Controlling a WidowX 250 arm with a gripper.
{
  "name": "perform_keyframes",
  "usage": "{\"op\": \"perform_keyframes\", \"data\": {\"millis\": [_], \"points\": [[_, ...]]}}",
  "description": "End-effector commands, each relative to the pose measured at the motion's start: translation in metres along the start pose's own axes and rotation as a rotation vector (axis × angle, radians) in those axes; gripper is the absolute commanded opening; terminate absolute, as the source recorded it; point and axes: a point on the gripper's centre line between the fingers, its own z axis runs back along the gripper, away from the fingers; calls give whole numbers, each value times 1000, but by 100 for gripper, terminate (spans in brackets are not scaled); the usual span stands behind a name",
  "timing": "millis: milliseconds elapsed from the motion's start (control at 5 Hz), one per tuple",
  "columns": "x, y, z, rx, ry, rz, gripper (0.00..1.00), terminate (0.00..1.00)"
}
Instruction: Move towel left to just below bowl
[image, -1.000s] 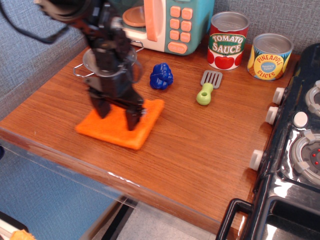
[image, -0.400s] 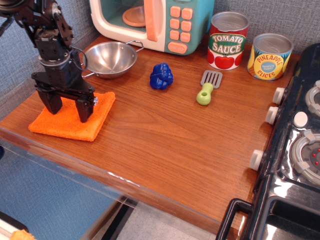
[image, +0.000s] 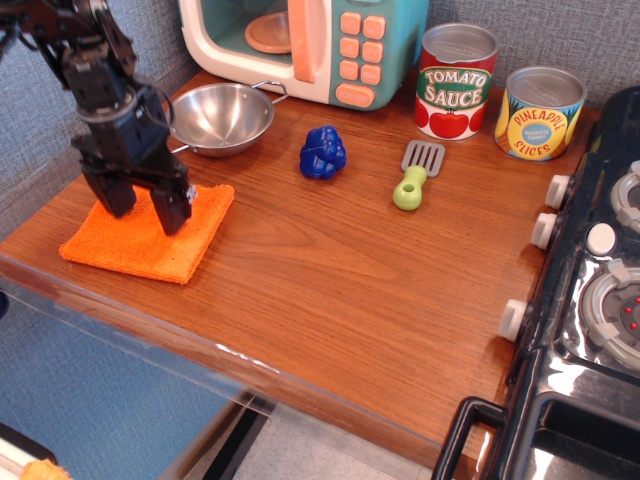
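The bright orange towel (image: 150, 238) lies flat near the front left corner of the wooden counter (image: 340, 270), in front of and slightly left of the shiny steel bowl (image: 221, 118). My gripper (image: 146, 208) stands over the towel's upper part with its two black fingers spread apart, pointing down. The tips sit just above or at the cloth, and nothing is held between them. The bowl stands upright and empty at the back left, in front of the toy microwave.
A toy microwave (image: 305, 45) stands at the back. A blue toy (image: 323, 152) and a green-handled spatula (image: 415, 173) lie mid-counter. A tomato sauce can (image: 456, 80) and a pineapple can (image: 540, 112) stand at the back right. A toy stove (image: 590, 300) fills the right side.
The towel went left from the counter's middle-left to the front left corner, dragged by my gripper. Since then my gripper has lifted slightly off the cloth, fingers apart.
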Motion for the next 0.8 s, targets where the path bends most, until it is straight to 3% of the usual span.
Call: {"op": "perform_keyframes", "data": {"millis": [0,600], "points": [[7,4,55,68,12,-24,100,0],[6,-9,58,49,27,-32,100,0]]}}
